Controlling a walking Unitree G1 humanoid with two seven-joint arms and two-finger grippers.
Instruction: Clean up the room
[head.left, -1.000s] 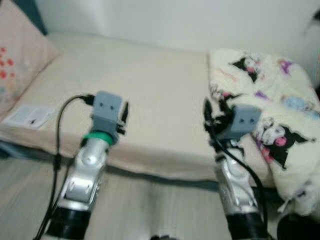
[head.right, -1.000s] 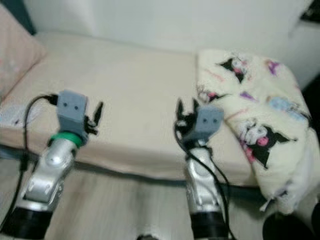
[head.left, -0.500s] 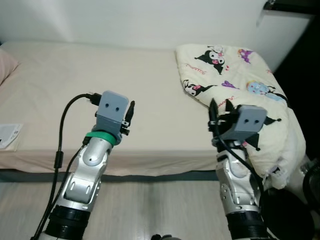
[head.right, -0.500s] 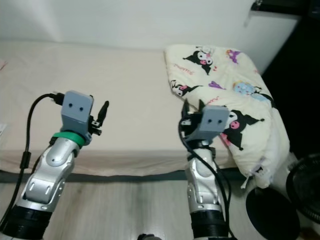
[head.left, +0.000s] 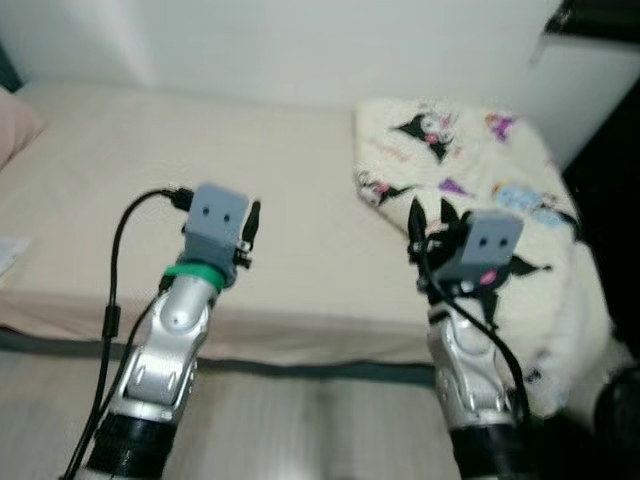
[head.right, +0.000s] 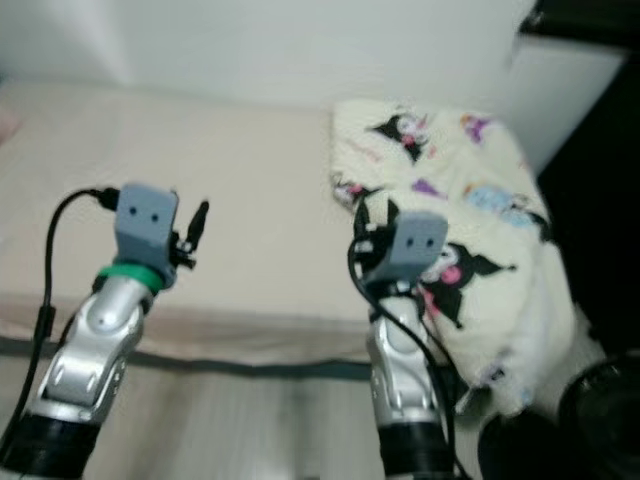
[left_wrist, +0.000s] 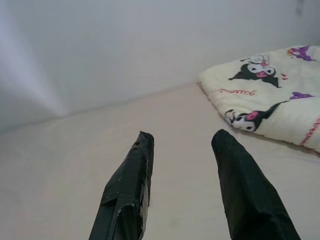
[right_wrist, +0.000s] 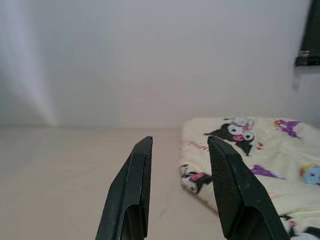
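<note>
**A:** Bed (head.left: 300, 200) with a beige sheet is seen in the left eye view, slightly blurred, stretching across the frame under a pale wall. What is placed on it?

**B:** A cream blanket (head.left: 480, 190) printed with black and pink cartoon characters is bunched at the bed's right end, and part of it is draped over the edge. A pink pillow (head.left: 15, 125) is glimpsed at the far left edge. The left gripper (head.left: 250, 225) is raised over the near edge of the mattress, well apart from the blanket. The right gripper (head.left: 428, 222) is held up just in front of the blanket's near folds; whether it is touched cannot be told.

**A:** And the right eye view?

**B:** The same scene is shown. A pale wooden floor (head.right: 250, 420) is seen below the mattress, and a dark round object (head.right: 600, 410), too blurred to name, is seen at the lower right beside the hanging blanket.

**A:** What is shown in the left wrist view?

**B:** The left gripper's two black fingers (left_wrist: 130, 190) are spread apart with nothing between them. The bare sheet is seen beyond them, and the blanket further off to one side.

**A:** And the right wrist view?

**B:** The right gripper's fingers (right_wrist: 131, 190) are likewise parted and nothing is held. The blanket is seen past one fingertip, against the white wall (right_wrist: 150, 60).
</note>
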